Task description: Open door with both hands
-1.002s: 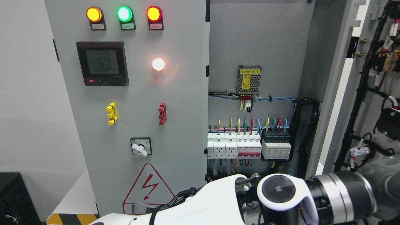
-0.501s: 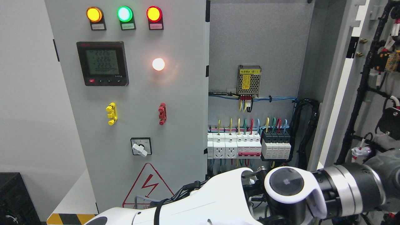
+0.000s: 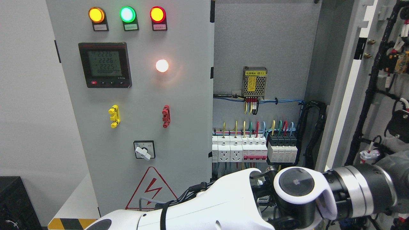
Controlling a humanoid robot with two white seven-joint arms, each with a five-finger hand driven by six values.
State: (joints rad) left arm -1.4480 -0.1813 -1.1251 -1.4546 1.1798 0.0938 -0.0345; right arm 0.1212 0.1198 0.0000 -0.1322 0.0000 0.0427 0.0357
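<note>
A: Door stood swung wide, right of the cabinet; grey, its inner face strung with black cable and wiring. Breakers sat exposed low in the cabinet.

B: Hand state?

A: Could not be told. The left arm crossed below the cabinet toward the door; no fingers showed.

B: Procedure?

A: Probably push evenly on the door edge, clear of the wiring.

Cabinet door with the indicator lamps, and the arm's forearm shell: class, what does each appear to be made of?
The cabinet door: probably painted sheet metal, with a flat matt grey face and a thin edge. The forearm shell: likely glossy white moulded plastic, smoothly curved and bearing soft highlights.
</note>
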